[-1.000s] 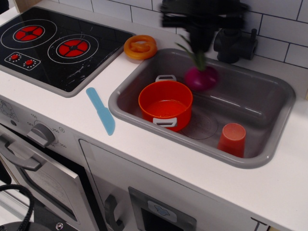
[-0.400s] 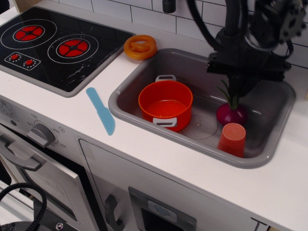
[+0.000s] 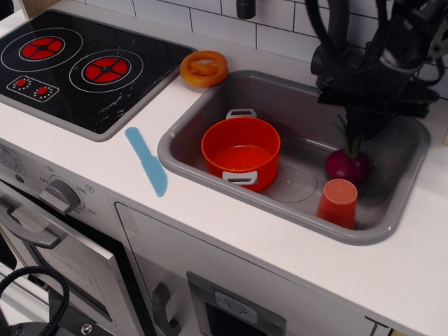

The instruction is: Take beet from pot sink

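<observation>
The beet (image 3: 346,166) sits directly beneath the claw (image 3: 365,126).

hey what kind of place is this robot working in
Most likely a toy play kitchen, not a real one. A grey plastic sink is set into a white counter beside a printed stovetop with red burner rings, and there are oven knobs on the front below.

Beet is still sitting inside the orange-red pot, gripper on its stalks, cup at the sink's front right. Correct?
Not quite. The beet is outside the pot, which is empty; it sits low over the sink floor at the right, just behind the cup. The gripper is on its stalks, as you said. The observation.image view shows it.
</observation>
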Controlling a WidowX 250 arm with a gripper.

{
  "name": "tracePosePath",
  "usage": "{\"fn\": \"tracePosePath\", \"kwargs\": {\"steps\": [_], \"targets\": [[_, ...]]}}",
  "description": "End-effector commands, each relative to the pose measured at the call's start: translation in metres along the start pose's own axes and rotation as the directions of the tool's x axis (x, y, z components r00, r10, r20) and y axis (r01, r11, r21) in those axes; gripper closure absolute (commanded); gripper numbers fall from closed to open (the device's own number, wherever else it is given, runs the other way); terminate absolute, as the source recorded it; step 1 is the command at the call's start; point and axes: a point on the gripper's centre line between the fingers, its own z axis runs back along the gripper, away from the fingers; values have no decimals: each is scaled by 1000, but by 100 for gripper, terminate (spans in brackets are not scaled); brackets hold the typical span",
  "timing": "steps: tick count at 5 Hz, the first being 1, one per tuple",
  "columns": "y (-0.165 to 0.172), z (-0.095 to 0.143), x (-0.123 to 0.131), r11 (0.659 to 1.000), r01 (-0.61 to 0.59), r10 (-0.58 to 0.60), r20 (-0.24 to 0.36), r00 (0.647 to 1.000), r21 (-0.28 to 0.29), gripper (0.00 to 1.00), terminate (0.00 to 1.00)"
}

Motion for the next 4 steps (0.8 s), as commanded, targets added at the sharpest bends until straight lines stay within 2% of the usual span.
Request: {"fn": "tracePosePath", "kwargs": {"steps": [1, 3, 4], "targets": [[15, 46, 17, 997, -30, 34, 69, 997, -70, 0, 0], [25, 54, 18, 995, -24, 29, 56, 998, -92, 0, 0], [25, 54, 18, 995, -24, 29, 56, 998, -92, 0, 100]]}}
